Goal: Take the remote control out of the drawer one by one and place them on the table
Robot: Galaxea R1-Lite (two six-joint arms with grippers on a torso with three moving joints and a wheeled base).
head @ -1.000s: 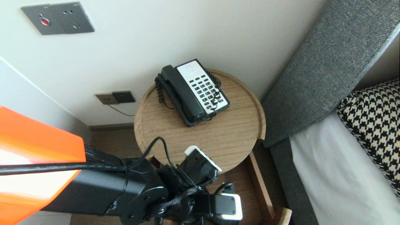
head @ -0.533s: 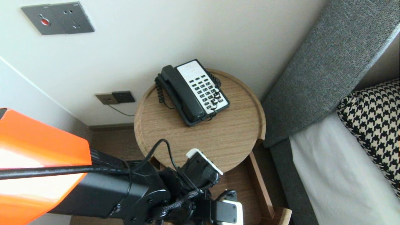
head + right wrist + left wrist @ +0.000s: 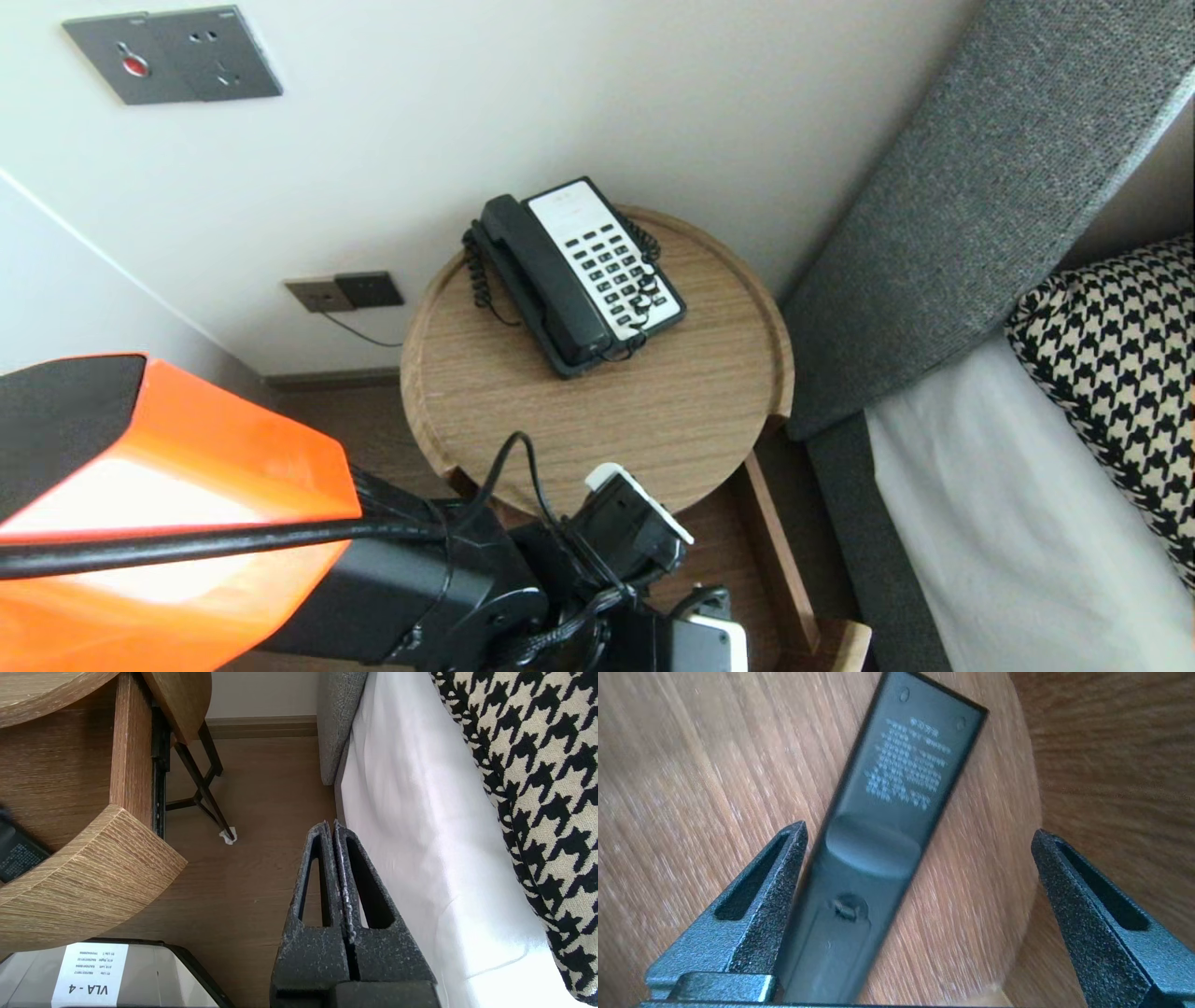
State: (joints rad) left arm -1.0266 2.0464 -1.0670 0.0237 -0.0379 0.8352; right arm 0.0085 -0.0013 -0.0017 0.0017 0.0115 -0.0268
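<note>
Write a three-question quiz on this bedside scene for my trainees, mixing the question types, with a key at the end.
1. True or false: the left gripper stands open above the remote control, which lies back side up.
2. Where does the telephone stand? A: on the floor. B: on the round bedside table. C: on the bed.
3. Short answer: is the right gripper open or shut?
Key: 1 true; 2 B; 3 shut.

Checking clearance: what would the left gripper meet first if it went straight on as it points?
Probably the black remote, lying between the left gripper's open fingers on the wooden surface; depth is unclear.
</note>
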